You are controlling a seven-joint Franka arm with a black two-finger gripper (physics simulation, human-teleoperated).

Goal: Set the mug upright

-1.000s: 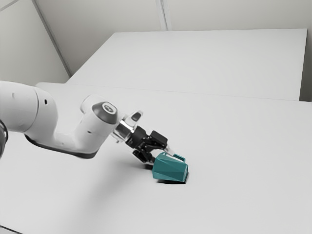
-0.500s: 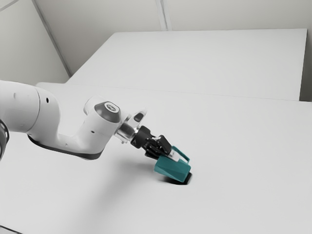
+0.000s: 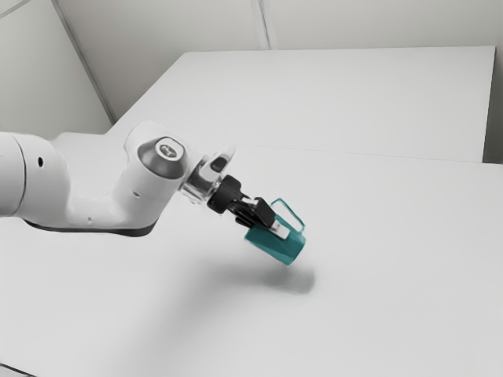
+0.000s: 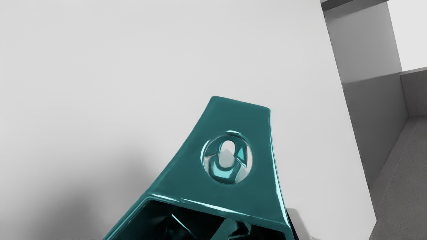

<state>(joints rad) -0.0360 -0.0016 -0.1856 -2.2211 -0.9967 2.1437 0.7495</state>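
In the exterior view my gripper (image 3: 273,228) is shut on the teal mug (image 3: 281,246), which hangs tilted above the table with its shadow below and apart from it. The mug's handle (image 3: 291,214) stands out on the upper side, and its base end points down toward the exterior view's right. In the wrist view the mug (image 4: 186,173) has its dark opening toward my hand. A pale fingertip (image 4: 300,221) lies along the mug's outer side; the mug hides the opposite one.
The white table (image 3: 393,259) spreads around and beneath the mug. A second pale surface (image 3: 338,94) lies behind it, near the walls. In the wrist view the table's edge runs past the mug, with a grey floor (image 4: 403,186) beyond.
Earlier the mug lay low on its side at the table, with the fingers at it. My gripper has closed on it and risen, carrying it off the surface and tilting it more steeply.
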